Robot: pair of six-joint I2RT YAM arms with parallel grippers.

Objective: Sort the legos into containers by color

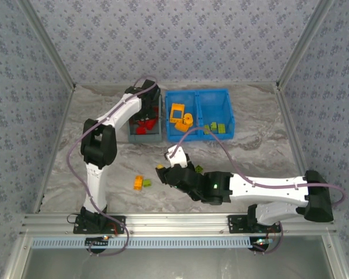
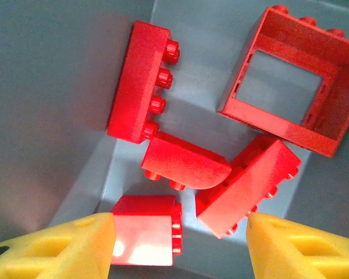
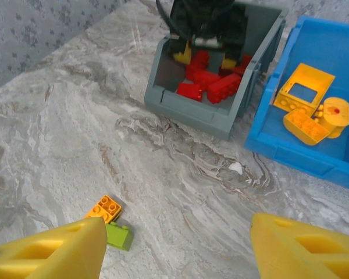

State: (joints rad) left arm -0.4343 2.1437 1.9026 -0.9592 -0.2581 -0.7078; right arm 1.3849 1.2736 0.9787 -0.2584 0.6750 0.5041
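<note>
In the top view the left arm reaches up the middle left of the frame, and the left gripper [image 2: 180, 251] hangs inside the gray bin [image 1: 145, 138]. Its yellow fingers [image 2: 75, 247] stand wide apart in the lower corners of the left wrist view, released and grasping nothing. Below them on the bin floor lie the red bricks: a long brick [image 2: 141, 81] at upper left, a hollow red frame [image 2: 331, 87] at upper right, a rounded brick [image 2: 183, 163] in the middle, a tilted brick [image 2: 247, 183] to its right, and a short brick [image 2: 145, 238] at the bottom edge, just beside the left finger. The blue bin [image 1: 199, 92] stands just right of the gray bin; its left compartment holds orange pieces [image 1: 177, 111] and its right compartment holds green pieces [image 1: 215, 128]. The right arm stretches from the lower right to the centre of the top view. The right gripper [image 3: 177, 250] is spread open and empty above the bare marble table [image 1: 250, 157]. At the lower left of the right wrist view an orange brick [image 3: 103, 208] and a green brick [image 3: 119, 235] lie touching on the table, well apart from both bins. Another loose green brick [image 1: 199, 169] lies just beside the right arm in the centre of the top view.
</note>
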